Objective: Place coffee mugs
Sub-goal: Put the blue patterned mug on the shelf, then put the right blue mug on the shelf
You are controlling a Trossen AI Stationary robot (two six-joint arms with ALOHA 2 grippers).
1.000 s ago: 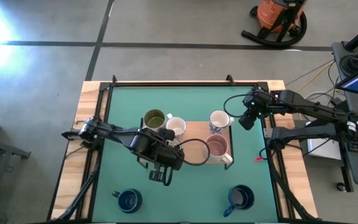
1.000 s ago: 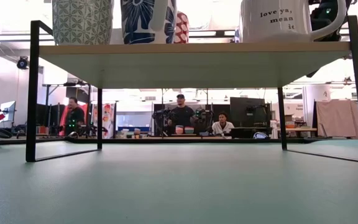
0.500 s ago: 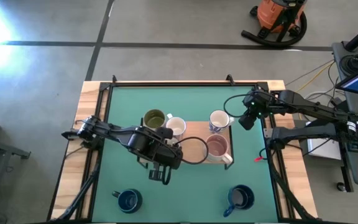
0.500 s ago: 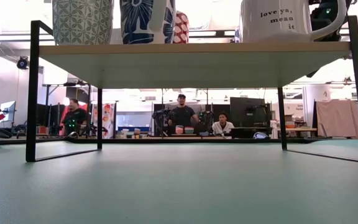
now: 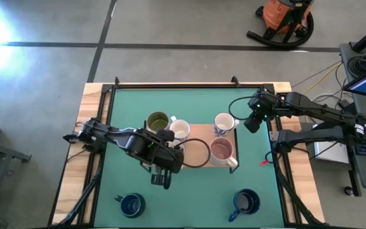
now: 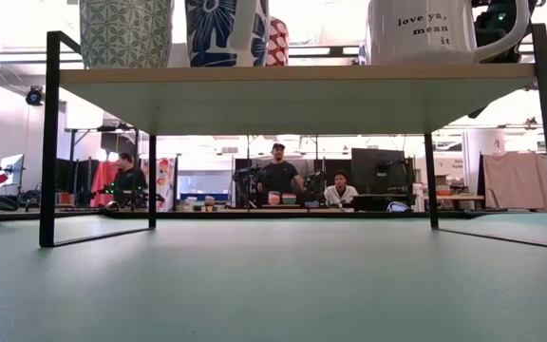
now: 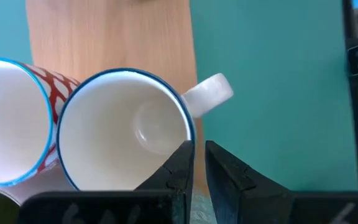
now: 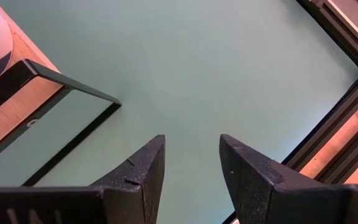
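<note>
I'm watching the left gripper [image 7: 197, 163] hanging over the wooden shelf [image 5: 199, 132] in the middle of the green table [image 5: 189, 102]. In its wrist view, its fingers are standing nearly together with a thin slit between them, right at the rim of a white blue-rimmed mug [image 7: 126, 134] whose handle is pointing away to one side. I'm seeing one finger over the mug's inside edge and one just outside it, but I cannot tell whether they are actually pinching the wall. A red-patterned mug [image 7: 11, 118] is sitting touching that mug, both on the shelf.

From above, the left arm is covering part of the shelf's near left corner. I'm counting an olive-green mug [image 5: 157, 121] and a cream mug [image 5: 179, 129] side by side at the shelf's left end, a white mug [image 5: 223, 122] at its far right and a pinkish mug [image 5: 222, 150] at its near right. Two navy mugs are standing off the shelf on the table's near side, one to the left [image 5: 131, 204] and one to the right [image 5: 246, 201], well apart.

The right gripper [image 8: 190, 163] is hovering near the table's right edge beside the shelf's far right corner, fingers parted and holding nothing, looking down at bare mat and one black shelf leg [image 8: 67, 84].

In the low view, I'm seeing the shelf top with mug bottoms lined along it, and people [image 6: 278, 176] sitting in the room far behind
</note>
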